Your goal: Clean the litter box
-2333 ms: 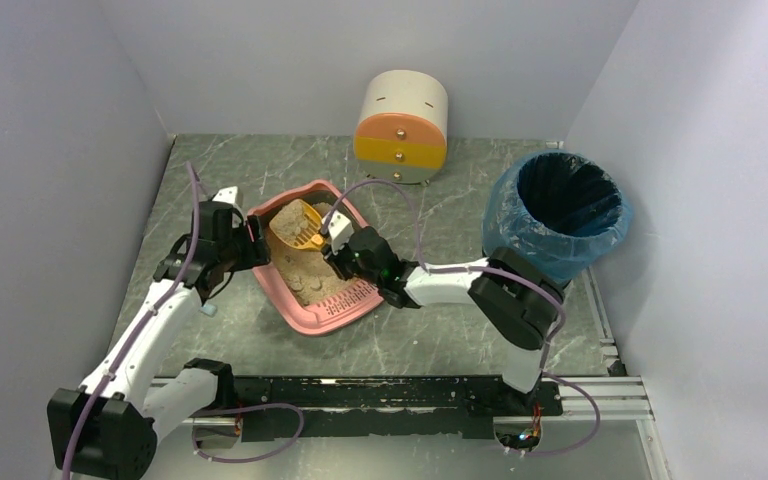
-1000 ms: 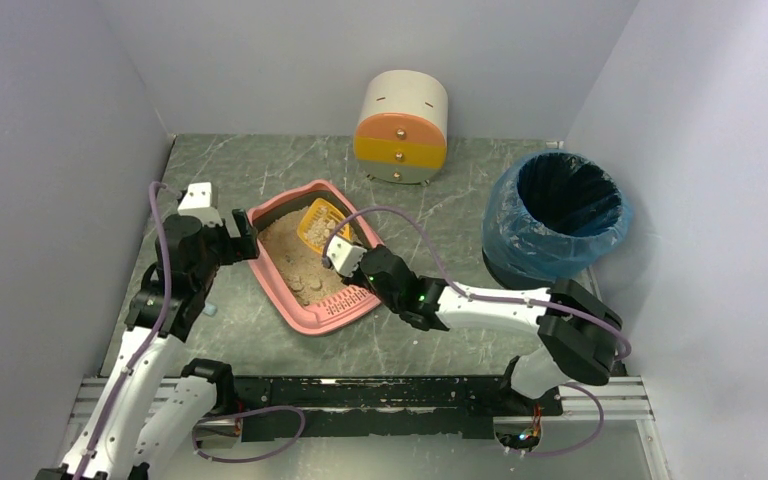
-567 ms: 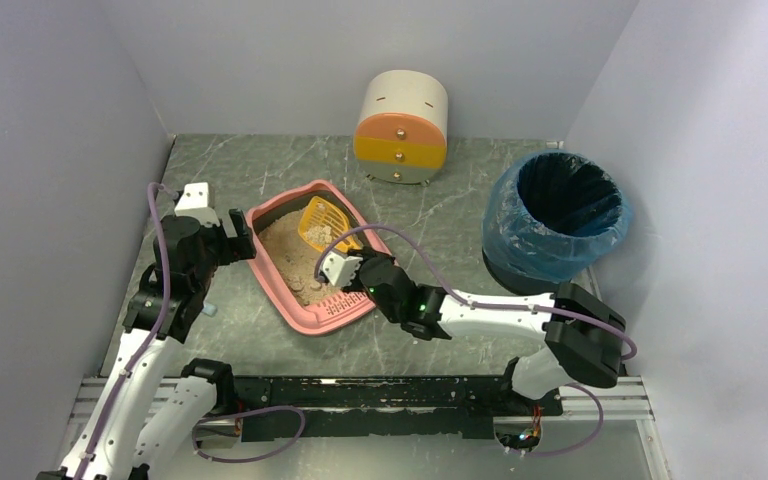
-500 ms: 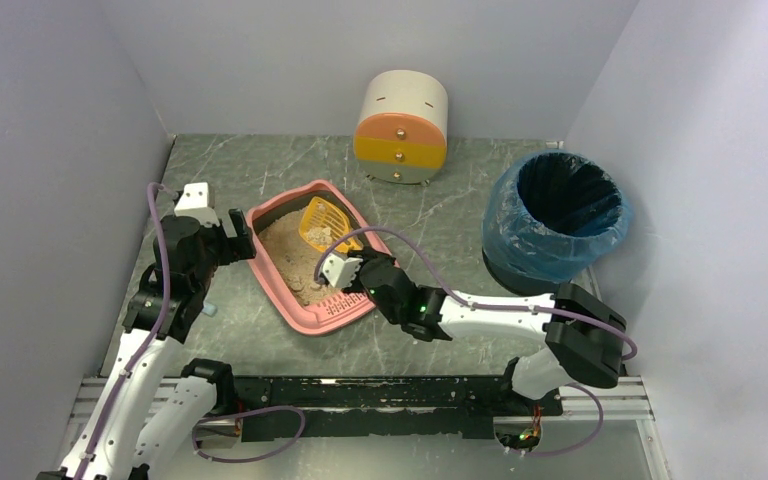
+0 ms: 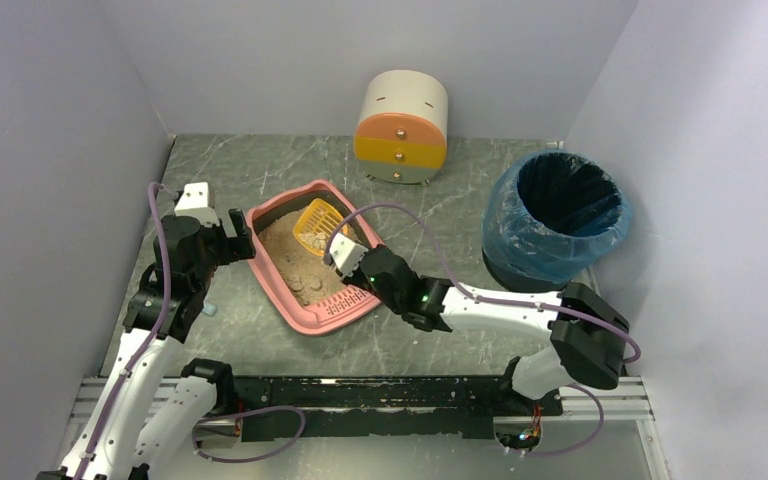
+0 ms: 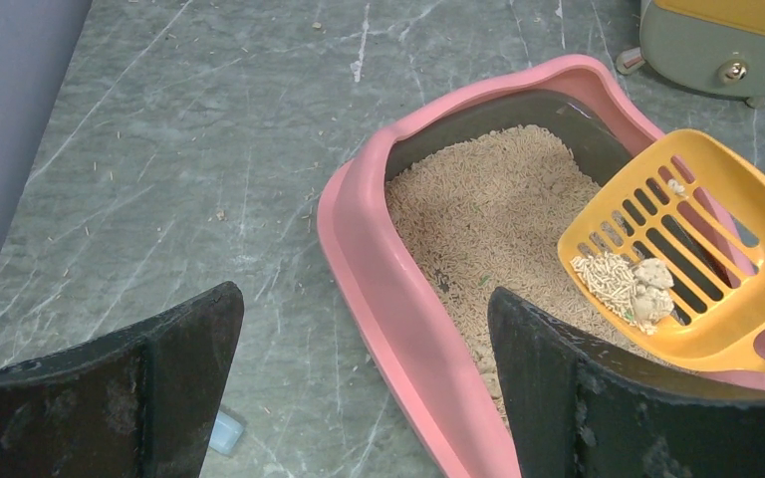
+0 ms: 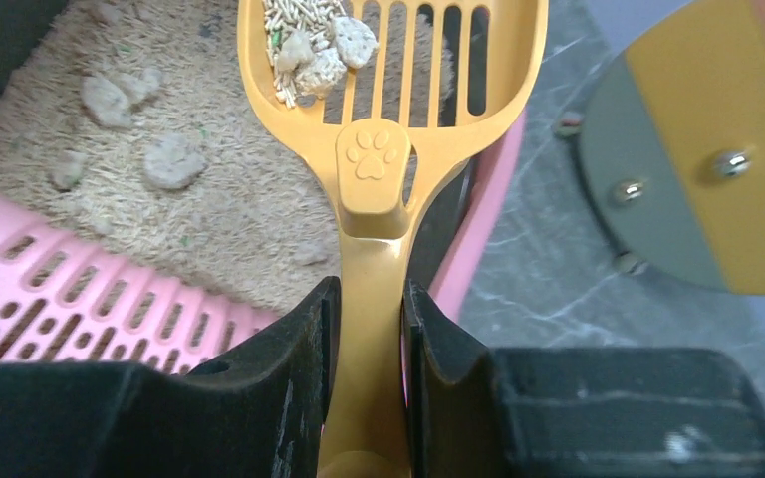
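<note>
My right gripper (image 7: 371,291) is clamped on the handle of the orange litter scoop (image 7: 373,164), one finger (image 7: 304,344) pressed to each side just below the paw print. The slotted head reaches over the far right corner of the litter box (image 5: 305,322), inside the pink right rim. I cannot tell whether it touches that rim. A few pale clumps (image 6: 647,299) and some loose pellets sit on the slots toward the left of the scoop's head.

The box lies at a slant in the middle of the table (image 5: 440,210), its slotted ledge (image 7: 80,299) at the near end, just left of my right fingers. More clumps (image 7: 169,159) lie on the litter beyond the ledge.

My left gripper (image 6: 364,294) is spread wide and holds nothing. It hangs at the box's left rim, which runs between the two fingers in the wrist view. I cannot tell whether it touches.

Bare table shows left of the box up to the wall. The round drawer unit (image 5: 401,125) stands beyond the far right corner, close to the scoop's tip in the right wrist view. The blue-lined bin (image 5: 520,235) is well apart to the right, with bare table between.
</note>
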Robot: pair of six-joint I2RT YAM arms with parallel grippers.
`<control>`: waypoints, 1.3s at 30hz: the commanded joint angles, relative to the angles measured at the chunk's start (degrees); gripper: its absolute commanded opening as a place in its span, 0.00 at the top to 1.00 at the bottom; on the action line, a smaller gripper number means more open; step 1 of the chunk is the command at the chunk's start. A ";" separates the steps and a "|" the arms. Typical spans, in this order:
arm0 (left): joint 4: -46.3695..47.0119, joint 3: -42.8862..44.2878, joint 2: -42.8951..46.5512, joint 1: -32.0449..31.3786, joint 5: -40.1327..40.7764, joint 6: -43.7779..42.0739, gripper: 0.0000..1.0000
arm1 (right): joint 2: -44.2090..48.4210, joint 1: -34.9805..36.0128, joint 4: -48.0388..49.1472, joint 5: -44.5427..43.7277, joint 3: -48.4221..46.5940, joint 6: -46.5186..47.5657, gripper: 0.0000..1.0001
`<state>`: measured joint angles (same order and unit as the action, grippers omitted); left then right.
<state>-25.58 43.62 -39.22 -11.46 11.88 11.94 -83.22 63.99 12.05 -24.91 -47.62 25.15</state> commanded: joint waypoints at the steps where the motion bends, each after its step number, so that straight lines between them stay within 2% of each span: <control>1: 0.51 0.42 0.16 -0.37 0.92 -0.78 0.03 | 3.44 -2.73 -3.61 10.53 -0.72 -14.74 1.00; 9: 0.42 0.51 -0.32 -0.36 0.93 -0.78 0.03 | 5.36 -7.44 -5.26 19.36 -0.10 -23.34 1.00; 17: 0.46 0.42 -0.68 -0.28 0.55 -0.70 0.03 | 5.03 -16.22 -6.53 37.79 -0.73 -40.16 1.00; 24: 0.39 0.51 -0.70 -0.32 0.66 -0.70 0.03 | 4.42 -17.90 -7.92 40.88 -2.70 -44.49 1.00; 31: 0.37 0.50 -0.68 -0.31 0.42 -0.67 0.03 | 2.74 -20.83 -3.27 46.13 -1.44 -49.62 1.00; 39: 0.46 0.45 -0.70 -0.36 0.30 -0.61 0.03 | 2.55 -20.71 -7.40 43.24 -4.25 -46.60 1.00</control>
<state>-25.58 43.62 -40.12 -11.46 11.86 11.77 -81.21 43.35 5.72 19.75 -48.97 -23.14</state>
